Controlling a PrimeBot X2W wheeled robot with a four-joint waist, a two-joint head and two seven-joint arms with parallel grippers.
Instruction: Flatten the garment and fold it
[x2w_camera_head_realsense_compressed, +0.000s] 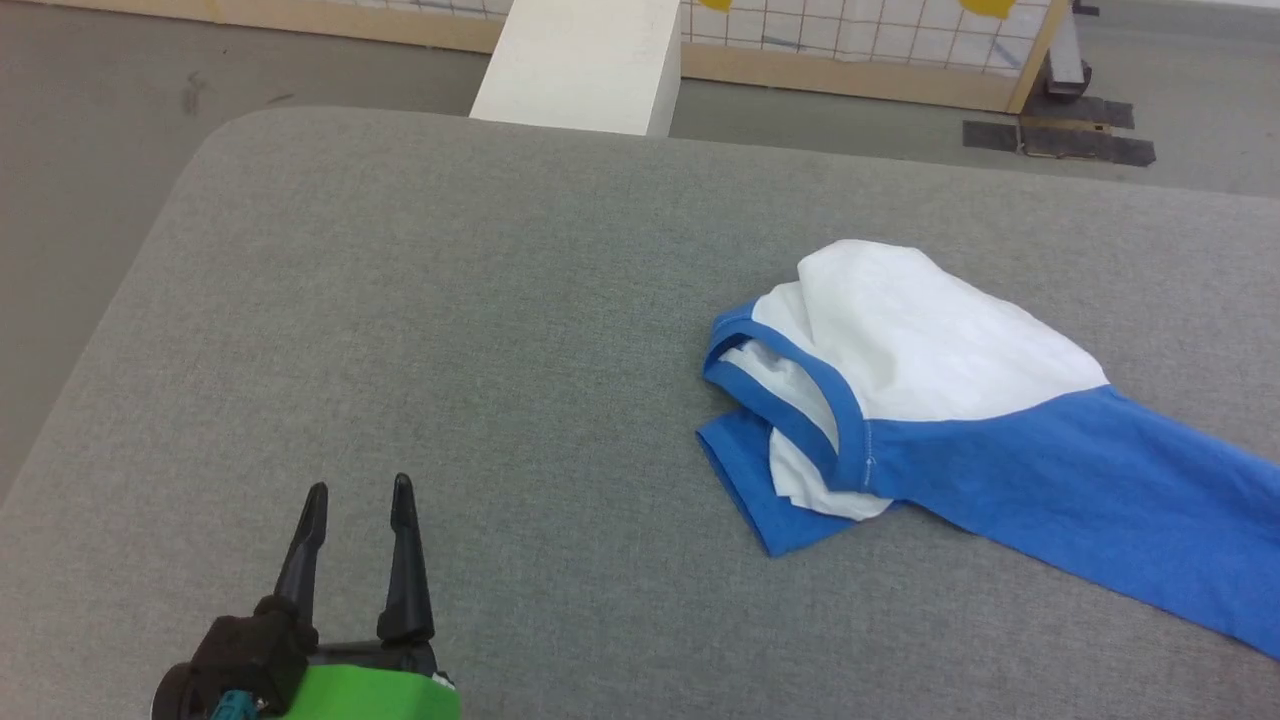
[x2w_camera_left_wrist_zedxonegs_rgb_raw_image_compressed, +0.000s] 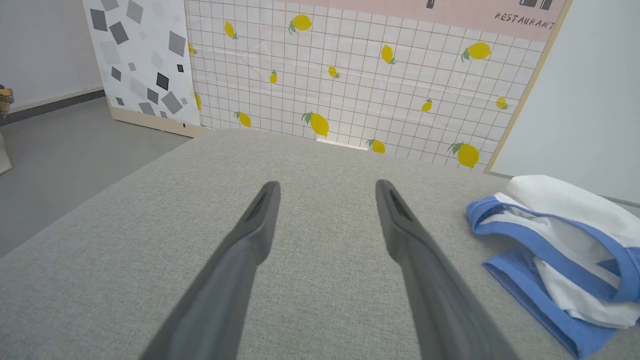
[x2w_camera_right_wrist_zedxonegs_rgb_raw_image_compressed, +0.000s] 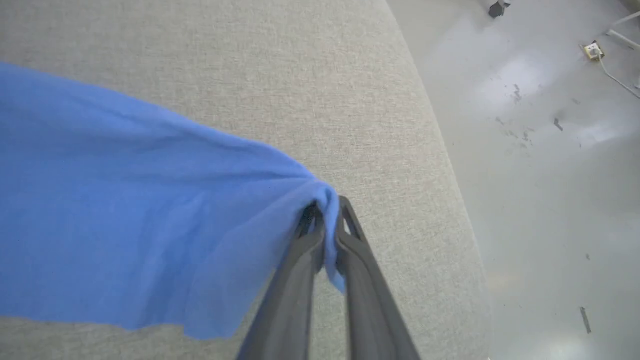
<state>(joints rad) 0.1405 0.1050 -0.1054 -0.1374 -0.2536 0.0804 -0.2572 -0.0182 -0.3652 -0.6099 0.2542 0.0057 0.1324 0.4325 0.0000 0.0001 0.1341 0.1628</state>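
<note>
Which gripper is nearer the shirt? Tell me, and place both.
Right. The right gripper is shut on a blue sleeve of the shirt. The left gripper is open over the grey surface, well apart from the shirt, on its left in the head view.

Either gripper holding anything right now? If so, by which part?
Right gripper is shut on the garment, fingers pinching a bunched edge of its blue sleeve. Left gripper is open, empty.
</note>
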